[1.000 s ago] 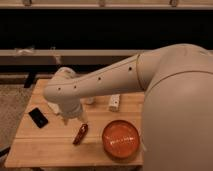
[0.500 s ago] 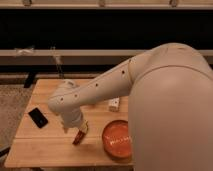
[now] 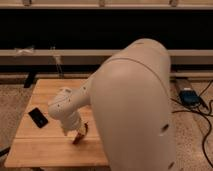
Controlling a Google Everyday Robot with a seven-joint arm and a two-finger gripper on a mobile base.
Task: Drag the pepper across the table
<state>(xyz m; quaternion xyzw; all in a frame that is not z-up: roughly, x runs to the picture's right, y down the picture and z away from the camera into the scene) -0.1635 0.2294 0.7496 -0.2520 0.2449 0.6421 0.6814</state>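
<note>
One pepper: seen toward the surface's front edge.
Jaws: positioned at the pepper, under the white arm; part open.

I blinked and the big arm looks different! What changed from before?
The arm swung closer across the view, covering much of the table, and the tool lowered to the pepper near the front edge. The pepper and the small black object stayed where they were.

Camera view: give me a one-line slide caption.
The arm's gripper sits low at the pepper on the wooden table, with a flat black object lying nearby.
</note>
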